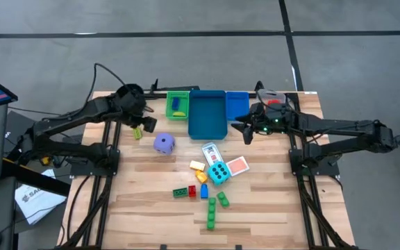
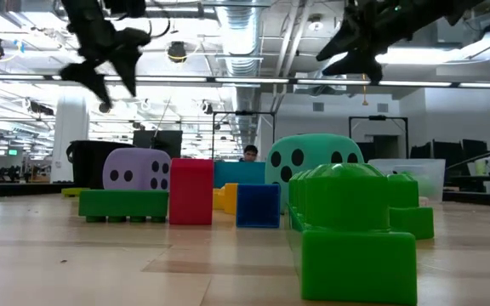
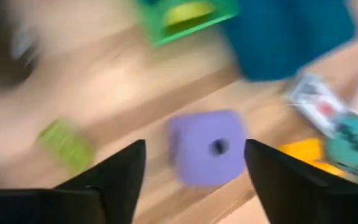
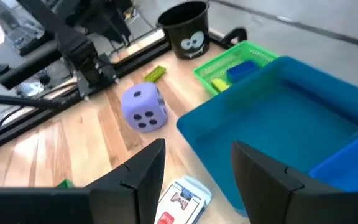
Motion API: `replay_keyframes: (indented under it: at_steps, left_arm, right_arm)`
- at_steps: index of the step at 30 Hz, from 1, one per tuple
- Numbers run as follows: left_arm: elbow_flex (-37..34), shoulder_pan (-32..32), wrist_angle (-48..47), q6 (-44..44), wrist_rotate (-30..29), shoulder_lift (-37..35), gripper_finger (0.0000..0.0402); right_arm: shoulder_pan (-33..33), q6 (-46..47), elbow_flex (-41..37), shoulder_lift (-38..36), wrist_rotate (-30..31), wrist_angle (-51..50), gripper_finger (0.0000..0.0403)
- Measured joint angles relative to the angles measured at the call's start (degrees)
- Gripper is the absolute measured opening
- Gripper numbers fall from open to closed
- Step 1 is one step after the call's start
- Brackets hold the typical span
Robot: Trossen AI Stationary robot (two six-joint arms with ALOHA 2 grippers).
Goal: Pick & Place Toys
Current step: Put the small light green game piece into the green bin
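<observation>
The purple die (image 1: 163, 143) rests on the table just right of my left gripper (image 1: 143, 126), which hovers open and empty above the table (image 3: 194, 163). An olive-green brick (image 4: 155, 73) lies on the wood beside that gripper. My right gripper (image 1: 246, 130) hangs open and empty (image 4: 197, 163) at the blue bin's (image 1: 207, 114) right side. Mid-table lie playing cards (image 1: 210, 152), the cyan dotted die (image 1: 219, 173) and small yellow (image 1: 197, 165), red (image 1: 201, 177), blue (image 1: 204, 190) and green bricks (image 1: 212, 215). A green bin (image 1: 178, 104) holds a blue and a yellow brick.
A black cup (image 4: 188, 28) stands at the table's far left corner, left of the green bin. A second blue bin (image 1: 237, 105) stands right of the first. Bare wood shows along the near edge (image 1: 269, 222) and at the table's left side.
</observation>
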Motion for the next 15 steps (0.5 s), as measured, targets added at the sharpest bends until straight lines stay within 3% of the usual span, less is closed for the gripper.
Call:
replay_keyframes:
  at_steps: [6,15]
  left_arm:
    - [-1.12,1.74,-4.48,-7.12,-0.75,0.67,0.0312]
    - [-13.65,2.27,-1.02,-14.54,-1.23,0.65,0.0317]
  right_arm:
    - [0.1,-0.96,0.0,3.59,-2.98,1.98,0.0179]
    - [0.43,-4.08,0.02,4.99,-3.65,3.65,0.0179]
